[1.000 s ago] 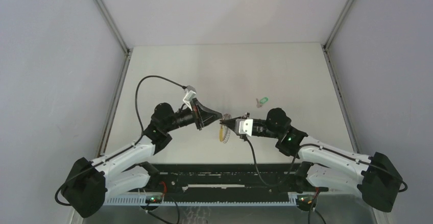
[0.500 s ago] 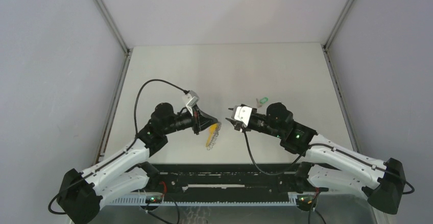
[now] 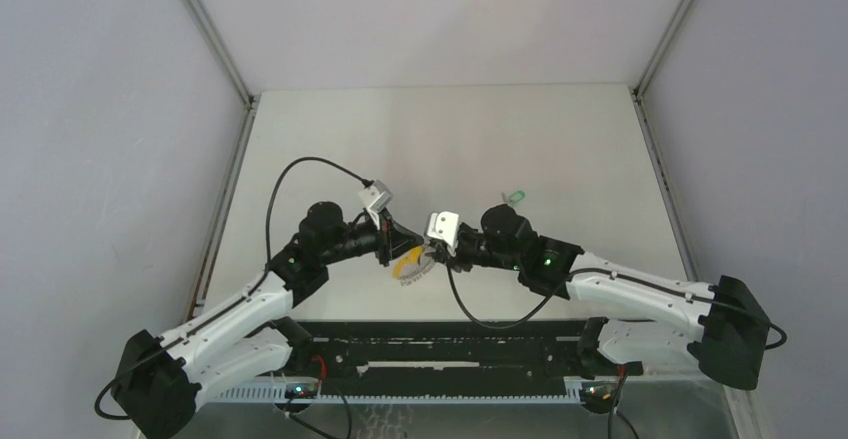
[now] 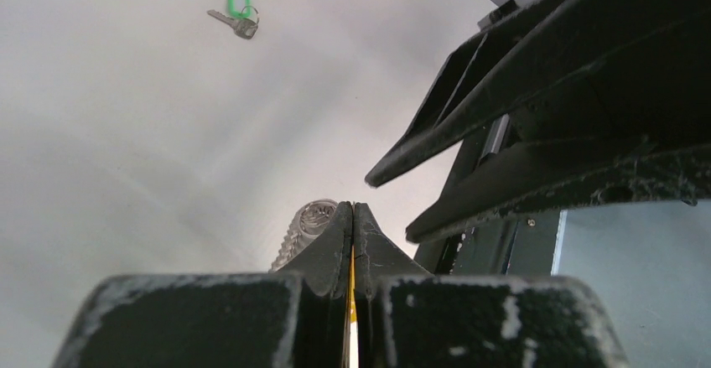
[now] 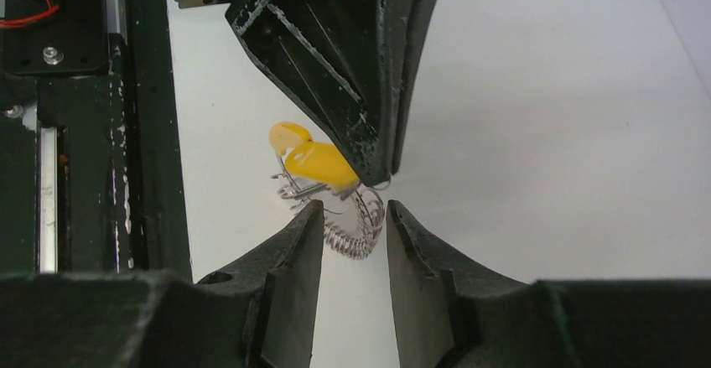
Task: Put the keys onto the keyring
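We are seeing right end effector (image 5: 355, 213) reopening and returning, jaws half-parted, straddling keyring (image 5: 350, 241). Left end effector (image 4: 352, 217) staying clamped on keyring above bench (image 3: 500, 129) near edge. Green key (image 4: 241, 14) lying unthreaded mid-bench.

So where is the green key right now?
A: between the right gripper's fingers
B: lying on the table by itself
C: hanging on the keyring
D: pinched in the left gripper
B: the green key lies alone on the table, away from both arms. The left gripper is pinching the keyring, and the right gripper is open.
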